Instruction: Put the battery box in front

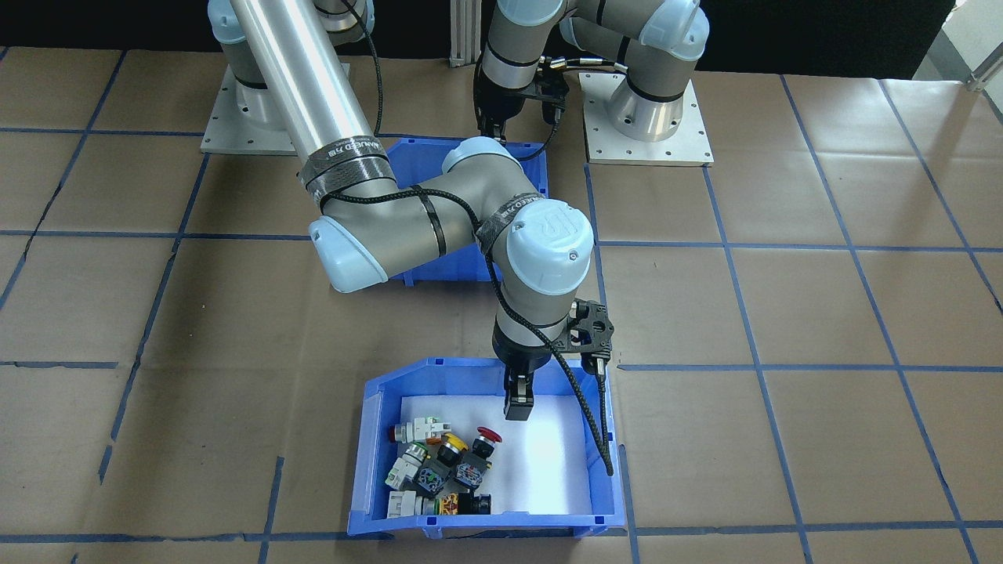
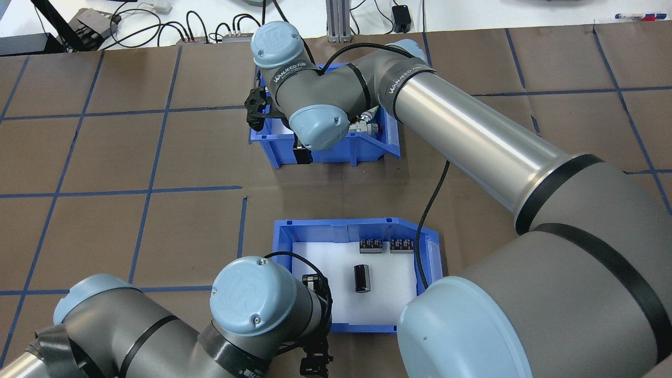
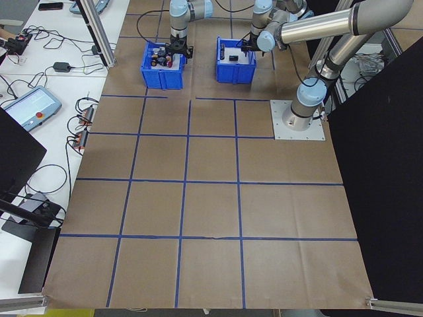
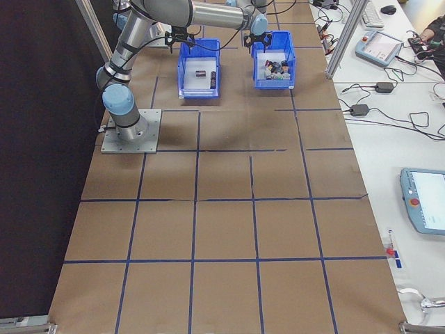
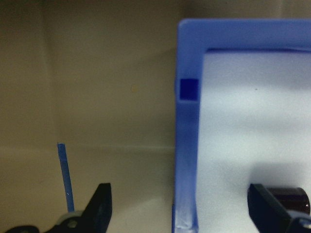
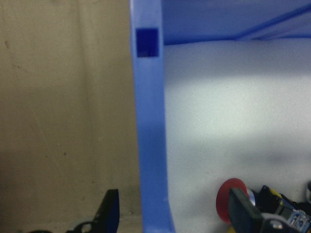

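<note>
Because the left gripper [image 5: 182, 208] is wide open, with one finger on each side of a side wall [image 5: 187, 145] of the blue plastic battery box [image 2: 336, 227], nothing is held yet. The fingers do not press on the wall. The box sits on the brown paper-covered table [image 2: 105, 157], close to the robot. The other blue plastic bin [image 1: 365, 470], the one with colourful push-button switches [image 1: 447, 462], sits on the far side, where I think the battery box has to go.

The right gripper [image 6: 176, 216] is open too. It has a wall of the switch bin between its fingers and holds nothing.

Here is what I think can go wrong:

- The left gripper only gets a thin wall near one corner. If it lifts from there, the box can tip or slip out.
- The small dark round cell and two dark blocks lie loose on the white floor. A tilt can make them roll or fall out.
- The cell lies very near the inside finger. The finger can bump it when it shuts.
- The switch bin is in the way in front. If both bins move at once, the bins or arms can hit each other.
- A black cable [image 2: 428, 210] from the right arm hangs over the battery box. It can catch on the rim.
</note>
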